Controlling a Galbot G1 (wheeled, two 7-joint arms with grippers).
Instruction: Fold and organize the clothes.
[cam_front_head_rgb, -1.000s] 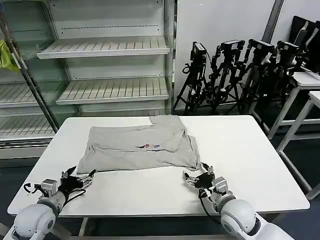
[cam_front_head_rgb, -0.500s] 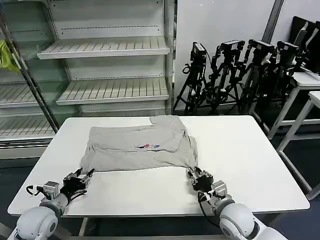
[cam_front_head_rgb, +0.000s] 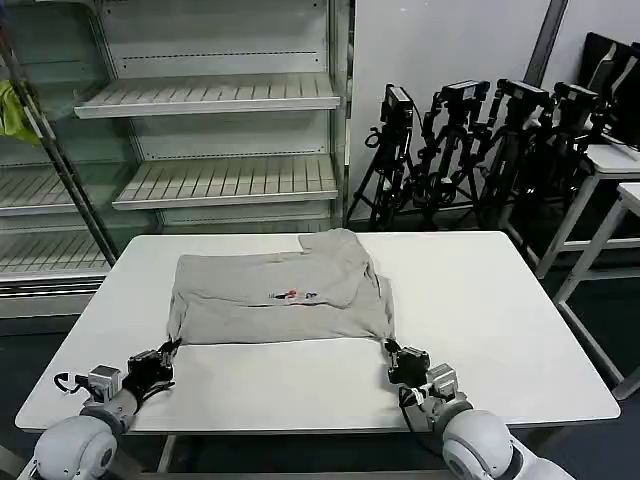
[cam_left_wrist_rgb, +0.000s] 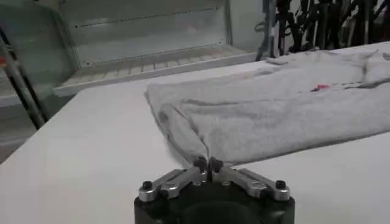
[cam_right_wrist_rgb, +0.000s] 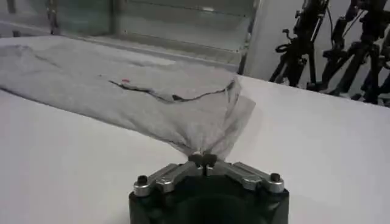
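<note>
Both claws (cam_left_wrist_rgb: 208, 163) (cam_right_wrist_rgb: 203, 159) pinching shirt (cam_front_head_rgb: 280, 295) hem corners

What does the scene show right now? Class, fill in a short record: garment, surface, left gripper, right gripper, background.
garment: light grey short-sleeved shirt with a small multicoloured chest print, partly folded, lying flat
surface: white table
left gripper: shut on the shirt's near corner on the robot's left
right gripper: shut on the near corner on the robot's right, fabric pulled to a point
background: bare white shelving behind the table, camera tripods to the robot's right
</note>
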